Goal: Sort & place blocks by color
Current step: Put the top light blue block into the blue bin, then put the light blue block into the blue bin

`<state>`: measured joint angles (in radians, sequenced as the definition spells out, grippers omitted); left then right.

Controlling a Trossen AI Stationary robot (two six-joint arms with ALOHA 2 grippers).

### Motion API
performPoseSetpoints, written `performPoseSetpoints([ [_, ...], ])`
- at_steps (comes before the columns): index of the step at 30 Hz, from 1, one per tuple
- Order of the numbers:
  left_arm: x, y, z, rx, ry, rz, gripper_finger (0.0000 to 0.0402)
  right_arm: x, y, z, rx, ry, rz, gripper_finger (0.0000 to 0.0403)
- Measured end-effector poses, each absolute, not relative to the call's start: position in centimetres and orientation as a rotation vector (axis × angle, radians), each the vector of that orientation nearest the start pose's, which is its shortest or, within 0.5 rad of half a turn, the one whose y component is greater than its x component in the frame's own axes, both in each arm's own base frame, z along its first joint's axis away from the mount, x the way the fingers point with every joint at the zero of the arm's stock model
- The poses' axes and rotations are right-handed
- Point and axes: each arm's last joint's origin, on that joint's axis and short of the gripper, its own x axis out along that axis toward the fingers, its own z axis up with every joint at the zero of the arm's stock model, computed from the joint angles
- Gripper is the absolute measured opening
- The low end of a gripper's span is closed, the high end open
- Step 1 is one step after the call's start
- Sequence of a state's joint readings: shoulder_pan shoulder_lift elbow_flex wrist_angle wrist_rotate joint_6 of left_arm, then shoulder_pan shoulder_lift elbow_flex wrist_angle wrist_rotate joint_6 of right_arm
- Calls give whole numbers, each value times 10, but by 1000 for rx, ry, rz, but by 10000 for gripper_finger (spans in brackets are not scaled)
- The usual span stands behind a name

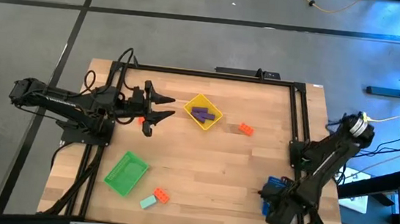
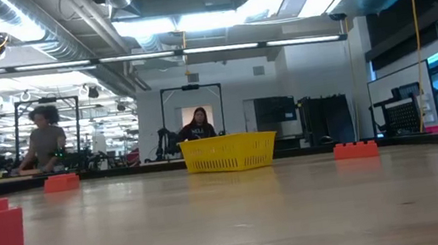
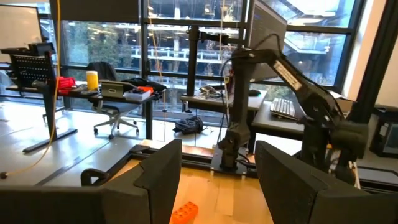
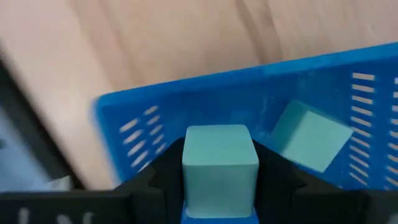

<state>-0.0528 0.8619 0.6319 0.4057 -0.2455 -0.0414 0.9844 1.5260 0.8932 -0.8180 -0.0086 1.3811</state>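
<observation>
Two arms of dark, matte links and rounded joints, with black cables looped beside each base. The left claw (image 1: pixel 162 108) ends in two tapered black fingers (image 3: pixel 158 177) with broad flat faces; the right arm carries a pale cylindrical fitting with a yellow mark.

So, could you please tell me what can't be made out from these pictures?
- Blue tray: high view, mostly hidden under the right arm; its contents show only in the right wrist view.
- Right gripper: shut on a mint block; high view hides this.
- Purple blocks: high view, too small to count.
- Left gripper: open, partly hides an orange block in the high view.
</observation>
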Motion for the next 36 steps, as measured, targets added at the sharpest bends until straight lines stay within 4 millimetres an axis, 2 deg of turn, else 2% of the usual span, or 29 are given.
performPoseSetpoints([
  [7, 195, -3, 323, -67, -178, 189, 195, 143, 215, 151, 351, 1547, -317, 143],
  [15, 195, -3, 323, -66, -178, 189, 195, 143, 216, 149, 339, 1552, -326, 147],
  [18, 195, -3, 323, -66, -178, 189, 195, 143, 216, 149, 336, 1553, -324, 168],
  [23, 195, -3, 323, -66, -178, 189, 195, 142, 216, 149, 343, 1571, -320, 228],
  [29, 195, -3, 323, -66, -178, 192, 195, 137, 208, 168, 364, 1558, -293, 275],
  [36, 195, -3, 323, -68, -178, 197, 195, 125, 183, 220, 438, 1461, -114, 285],
])
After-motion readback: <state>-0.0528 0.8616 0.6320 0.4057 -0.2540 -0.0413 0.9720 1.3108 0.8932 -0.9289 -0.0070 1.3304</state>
